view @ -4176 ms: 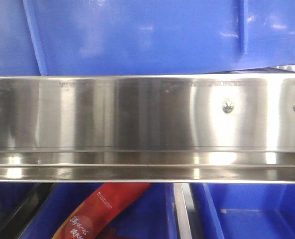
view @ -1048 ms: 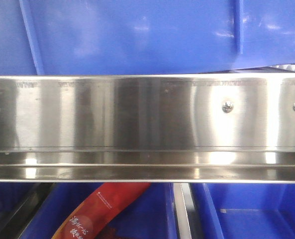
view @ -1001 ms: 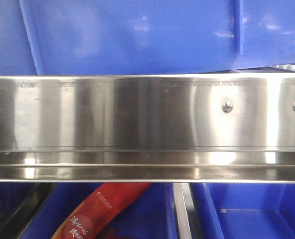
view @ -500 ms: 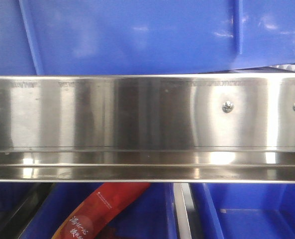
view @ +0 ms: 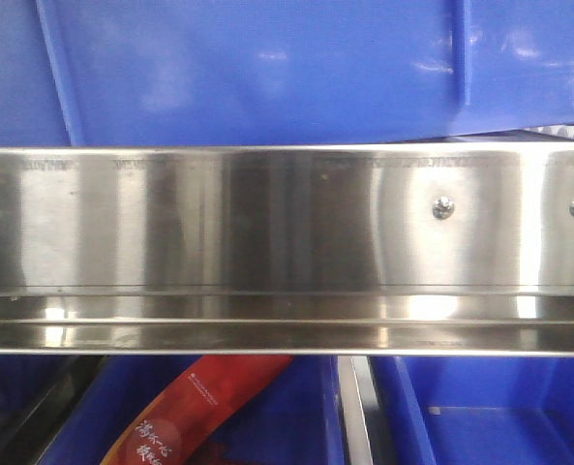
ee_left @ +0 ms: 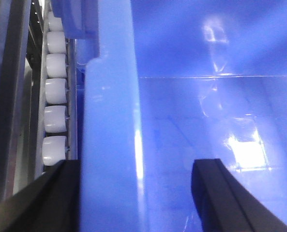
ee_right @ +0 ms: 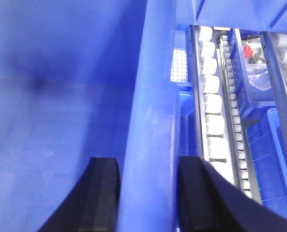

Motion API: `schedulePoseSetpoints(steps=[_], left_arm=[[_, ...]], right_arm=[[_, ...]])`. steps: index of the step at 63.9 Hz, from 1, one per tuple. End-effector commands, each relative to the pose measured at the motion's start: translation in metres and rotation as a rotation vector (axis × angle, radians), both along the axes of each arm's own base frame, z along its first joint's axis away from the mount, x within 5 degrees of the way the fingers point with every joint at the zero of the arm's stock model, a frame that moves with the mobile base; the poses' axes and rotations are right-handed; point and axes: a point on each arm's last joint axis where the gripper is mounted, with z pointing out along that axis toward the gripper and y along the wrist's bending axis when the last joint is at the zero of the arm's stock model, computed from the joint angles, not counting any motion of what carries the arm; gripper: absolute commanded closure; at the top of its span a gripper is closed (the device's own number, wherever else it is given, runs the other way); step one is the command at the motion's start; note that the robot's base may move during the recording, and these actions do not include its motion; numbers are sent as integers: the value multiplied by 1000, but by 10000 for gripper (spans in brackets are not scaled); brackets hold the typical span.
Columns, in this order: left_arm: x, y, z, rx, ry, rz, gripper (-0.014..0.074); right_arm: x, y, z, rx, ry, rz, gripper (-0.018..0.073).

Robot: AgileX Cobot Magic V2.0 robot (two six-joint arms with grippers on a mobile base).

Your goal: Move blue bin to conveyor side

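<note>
Stainless steel rail (view: 267, 223) with two screws (view: 444, 205) spans the middle band of the exterior view. Above it, the blue bin (view: 267, 68) fills the upper frame. Below it sit smaller blue bins (view: 499, 407), one holding a red printed packet (view: 199, 407).

Left wrist view: the left gripper (ee_left: 138, 198) straddles the bin's rolled rim (ee_left: 109, 121) with jaws spread. The outer finger lies against the rim and the inner finger stands apart inside the tub. White rollers (ee_left: 55, 92) line the left edge.

Right wrist view: the right gripper (ee_right: 150, 193) pinches the rim, one finger on each side.
</note>
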Motion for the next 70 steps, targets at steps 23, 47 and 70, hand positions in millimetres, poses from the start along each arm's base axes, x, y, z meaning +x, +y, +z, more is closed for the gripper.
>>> schedulePoseSetpoints(steps=[23, 47, 70], left_arm=[[-3, 3, 19, 23, -7, -6, 249], [3, 4, 10, 22, 16, 11, 249], [2, 5, 9, 38, 30, 12, 249]], right_arm=[[-1, 0, 0, -3, 0, 7, 634], [-1, 0, 0, -3, 0, 7, 634], [-1, 0, 0, -3, 0, 7, 634]])
